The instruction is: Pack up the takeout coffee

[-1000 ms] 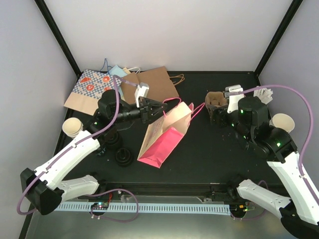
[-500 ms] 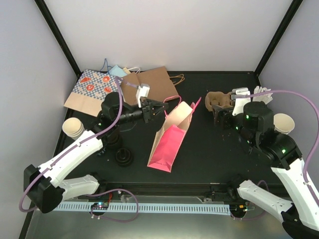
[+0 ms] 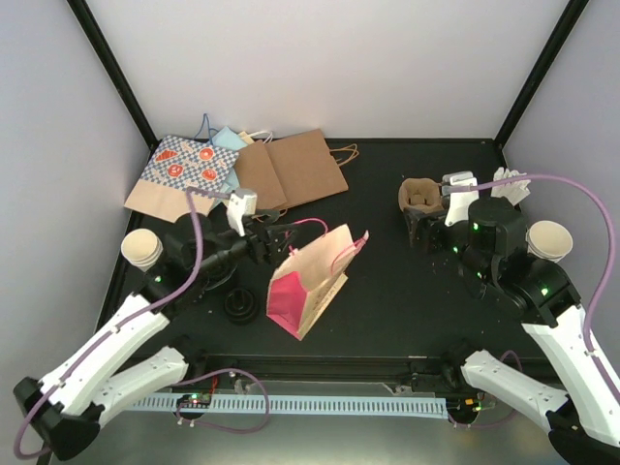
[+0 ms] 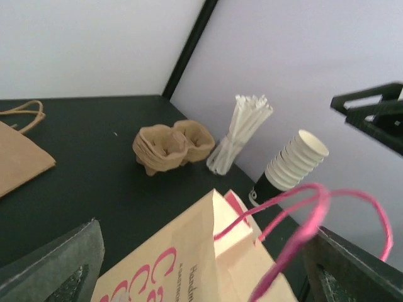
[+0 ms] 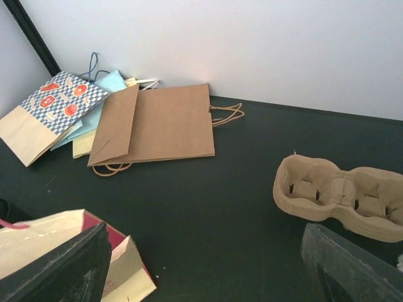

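Left gripper (image 3: 279, 238) stood wide open and empty, just beside the pink bag (image 3: 310, 279); right gripper (image 3: 429, 231) was likewise open and empty. Unsupported, the leaning bag could have toppled flat, closing its mouth

Standing bag: one, the pink-and-cream bag (image 3: 308, 286), mid-worktop.
Flat bags: four, heaped at the far left corner: checkered bag (image 3: 179, 174), light blue bag (image 3: 228, 139), cream bag (image 5: 82, 143), brown bag (image 3: 291, 170).
Pulp cup carriers (image 3: 418, 197): one stack towards the right edge; how many are in it cannot be told.
Lidless cup stacks: two, left cup stack (image 3: 142, 249) at the left edge, right cup stack (image 3: 549, 237) at the right edge.
Straw bundle (image 3: 509, 184): one, far right corner.
Black lid stack (image 3: 240, 305): one in plain view, towards the near left.
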Robot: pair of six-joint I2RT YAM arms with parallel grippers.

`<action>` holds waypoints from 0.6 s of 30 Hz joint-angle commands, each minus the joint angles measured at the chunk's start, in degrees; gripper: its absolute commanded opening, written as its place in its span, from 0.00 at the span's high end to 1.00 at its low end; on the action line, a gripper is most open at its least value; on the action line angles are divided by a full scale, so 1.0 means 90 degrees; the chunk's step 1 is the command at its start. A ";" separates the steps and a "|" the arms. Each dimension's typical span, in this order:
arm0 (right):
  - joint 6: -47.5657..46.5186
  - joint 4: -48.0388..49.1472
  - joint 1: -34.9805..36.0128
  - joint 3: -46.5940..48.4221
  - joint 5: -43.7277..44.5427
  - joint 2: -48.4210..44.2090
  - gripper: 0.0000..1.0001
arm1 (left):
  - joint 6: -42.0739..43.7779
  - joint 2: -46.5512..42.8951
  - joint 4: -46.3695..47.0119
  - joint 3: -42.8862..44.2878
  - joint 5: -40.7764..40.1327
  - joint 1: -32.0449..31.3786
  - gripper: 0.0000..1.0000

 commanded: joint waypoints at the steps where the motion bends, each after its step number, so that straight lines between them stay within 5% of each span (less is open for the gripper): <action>1: 0.0092 0.0150 0.0024 -0.0078 -0.0155 -0.0010 0.15 | 0.0351 -0.0744 -0.0625 0.0047 -0.0863 -0.0036 0.06; 13: 0.0239 0.0177 0.0023 -0.0634 -0.0357 -0.0097 0.14 | 0.0694 -0.1214 -0.2622 0.1364 -0.0922 -0.0038 0.01; 18: 0.0266 0.0189 0.0024 -0.0796 -0.0405 -0.0127 0.14 | 0.0913 -0.0794 -0.3371 0.2209 0.0022 -0.0057 0.08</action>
